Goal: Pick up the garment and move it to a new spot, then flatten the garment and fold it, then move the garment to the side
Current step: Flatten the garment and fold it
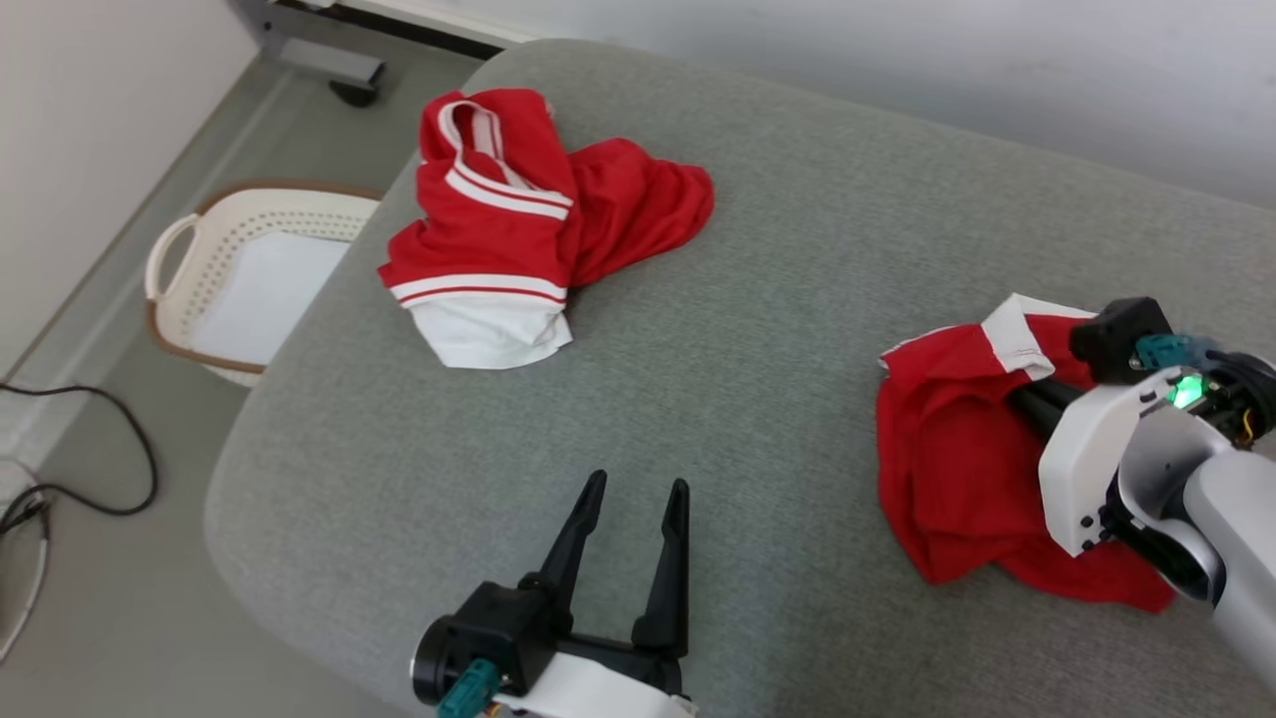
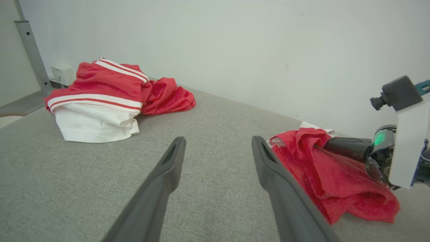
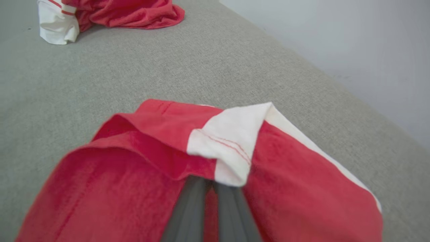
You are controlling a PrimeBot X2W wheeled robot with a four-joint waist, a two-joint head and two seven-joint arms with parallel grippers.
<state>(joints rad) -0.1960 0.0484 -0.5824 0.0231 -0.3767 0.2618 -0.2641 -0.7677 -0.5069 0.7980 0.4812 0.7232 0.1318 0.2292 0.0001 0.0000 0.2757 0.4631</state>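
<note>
Right gripper (image 1: pixel 1032 404) is pressed nearly together, pinching a fold of the red garment (image 1: pixel 952 469). Right wrist view shows a thin strip of red cloth between the two dark fingers (image 3: pixel 188 211), with their tips hidden under a white-trimmed flap. Garment is bunched at the right side of the grey cushioned surface (image 1: pixel 758 339), resting on it, with a white hem edge turned up on the far side. Left gripper (image 1: pixel 638 485) is spread wide and holds nothing, low over the near edge of the surface, pointing away from the robot. It is apart from the garment in head view. In left wrist view its right finger (image 2: pixel 282 188) overlaps the garment's edge in frame; cannot tell if they touch. Second heap, a red top with white stripes (image 1: pixel 498 219), lies crumpled at the far left of the surface, well apart from both grippers. White laundry basket (image 1: pixel 169 254) sits on the floor left of the surface, with a dark cable (image 1: pixel 135 449) on the floor nearer the robot.
</note>
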